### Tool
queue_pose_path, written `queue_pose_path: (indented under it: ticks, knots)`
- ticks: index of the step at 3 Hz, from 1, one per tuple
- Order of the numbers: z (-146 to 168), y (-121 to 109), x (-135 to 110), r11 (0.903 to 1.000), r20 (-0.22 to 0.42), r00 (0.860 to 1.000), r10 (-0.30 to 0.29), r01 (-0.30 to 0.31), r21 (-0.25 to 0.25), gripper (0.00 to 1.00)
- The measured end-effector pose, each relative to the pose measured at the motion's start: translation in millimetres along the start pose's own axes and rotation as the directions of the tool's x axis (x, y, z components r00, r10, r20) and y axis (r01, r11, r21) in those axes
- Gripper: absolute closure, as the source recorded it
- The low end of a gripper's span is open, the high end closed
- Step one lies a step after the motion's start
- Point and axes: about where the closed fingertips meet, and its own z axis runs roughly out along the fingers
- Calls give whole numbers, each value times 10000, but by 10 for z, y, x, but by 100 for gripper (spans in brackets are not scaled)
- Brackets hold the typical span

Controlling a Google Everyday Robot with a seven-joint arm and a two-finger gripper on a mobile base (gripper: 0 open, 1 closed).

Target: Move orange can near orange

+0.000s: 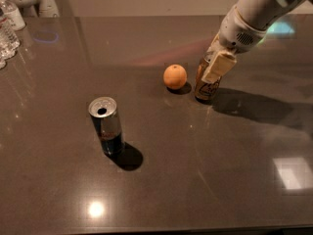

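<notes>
Your gripper is reaching down from the upper right on its white arm and opening around the brownish-orange metallic drink can. One pale finger is lying across the can's near face and the other is hiding behind it, so the can is sitting between the two.

The can is standing upright with its base on the dark glossy surface. It is just beside the small round matte orange fruit, on the fruit's right, with only a narrow gap showing between them.

Because the fingers are placed front and back, the side of the can facing the fruit is staying free. That is probably why you are able to bring it this close without a finger knocking the fruit.

The slim dark blue-and-silver can is standing well apart at the lower left, and the clear plastic bottles are sitting at the far left edge. Neither is getting in your way.

To my eye the placement is looking essentially reached, and you are already releasing the can. The fruit is likely to roll if you nudge it, and the can may rock as the fingers part, so you are best served by opening gently and lifting straight away.
</notes>
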Motion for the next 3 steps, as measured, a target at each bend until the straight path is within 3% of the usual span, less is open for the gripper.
queue_pose_path:
  ticks: [1, 2, 3]
  knots:
    - [47, -26, -5, 10000, 75, 10000, 20, -20, -21, 12]
    - [64, -29, -12, 10000, 82, 10000, 11, -10, -30, 0]
    - [65, -29, -12, 10000, 82, 10000, 10, -10, -31, 0]
